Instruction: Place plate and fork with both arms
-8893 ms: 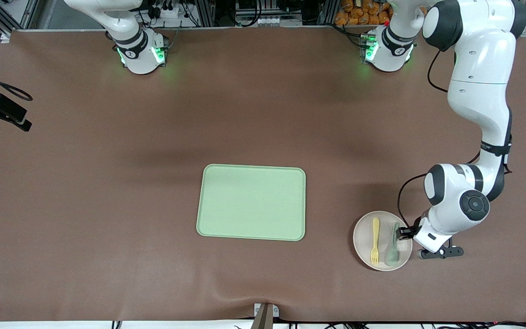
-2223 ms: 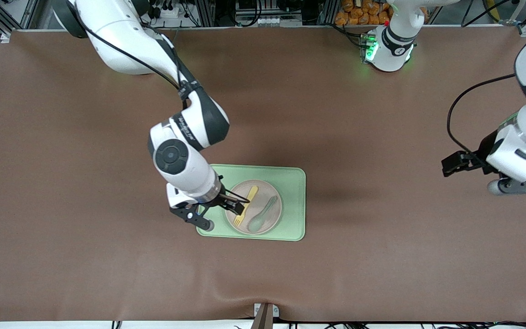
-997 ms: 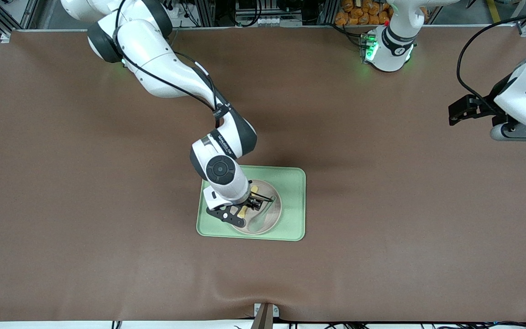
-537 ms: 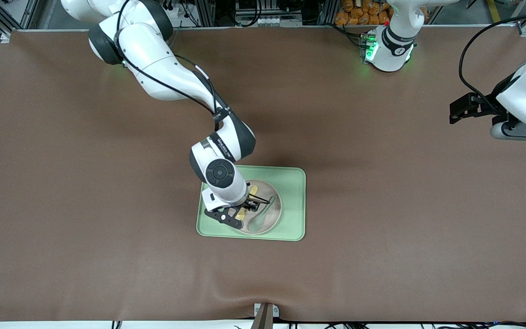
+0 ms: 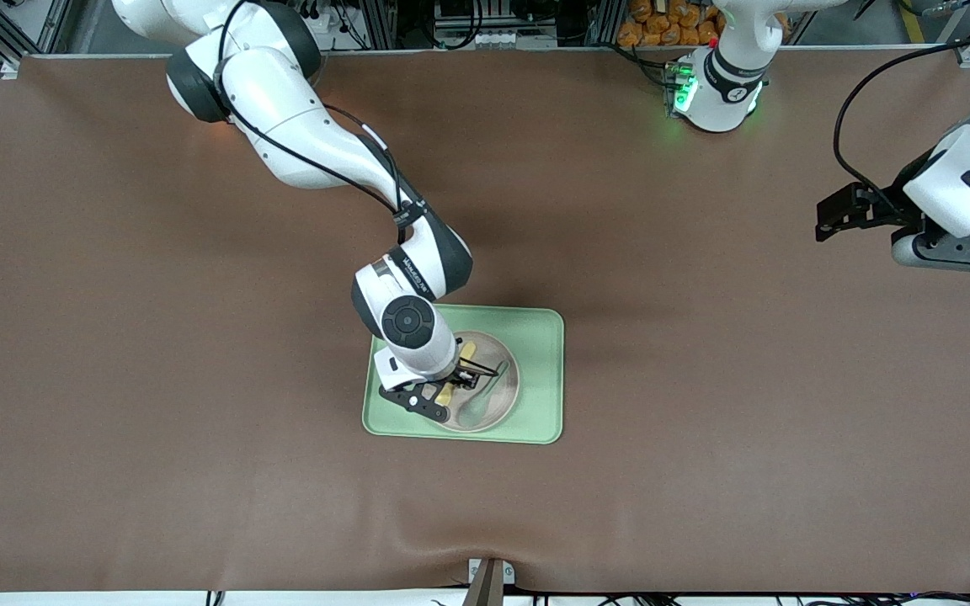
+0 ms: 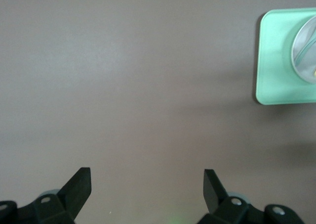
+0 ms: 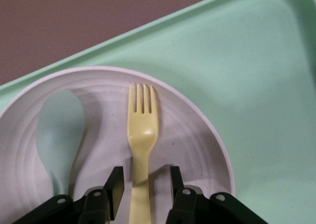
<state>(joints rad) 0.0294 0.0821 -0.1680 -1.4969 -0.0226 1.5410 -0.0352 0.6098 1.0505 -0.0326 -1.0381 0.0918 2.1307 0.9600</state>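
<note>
The round, shallow, pale beige-pink plastic plate sits on the rectangular light-green plastic tray near the middle of the brown surface. In the plate lie 2 utensils side by side: the small pale-yellow plastic fork and a grey-green plastic spoon.

The right gripper is low over the plate, its jaws spread to either side of the fork's handle with a small gap on each side, not yet pinching it. The fork's long axis runs straight out from between the jaws, tines pointing away from the gripper, so the jaws stand across the handle and a closing motion would meet its 2 narrow edges. The spoon lies just beside one jaw, close enough that it could be nudged.

The left gripper waits over bare surface toward the left arm's end, well apart from the tray, jaws spread wide and empty. The right arm is plainly the nearer one to the fork.
</note>
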